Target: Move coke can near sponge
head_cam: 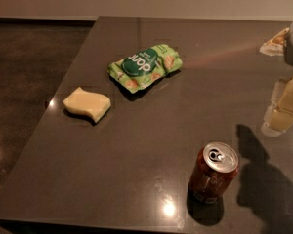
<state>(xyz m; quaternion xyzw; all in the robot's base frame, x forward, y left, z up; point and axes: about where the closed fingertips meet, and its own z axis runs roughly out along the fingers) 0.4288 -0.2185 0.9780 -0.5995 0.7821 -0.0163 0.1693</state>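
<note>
The coke can [212,174], dark red with a silver top and pull tab, stands upright near the table's front right. The sponge [87,104], pale yellow with wavy edges, lies flat at the table's left side, far from the can. My gripper [283,112] shows at the right edge as pale parts under a grey body. It hangs above the table, up and to the right of the can, apart from it and holding nothing that I can see. Its shadow falls just right of the can.
A green snack bag [144,67] lies between the sponge and the table's far middle. The dark table [136,145] has its left edge next to the sponge and its front edge just below the can. A pale part of my gripper hangs at the far right.
</note>
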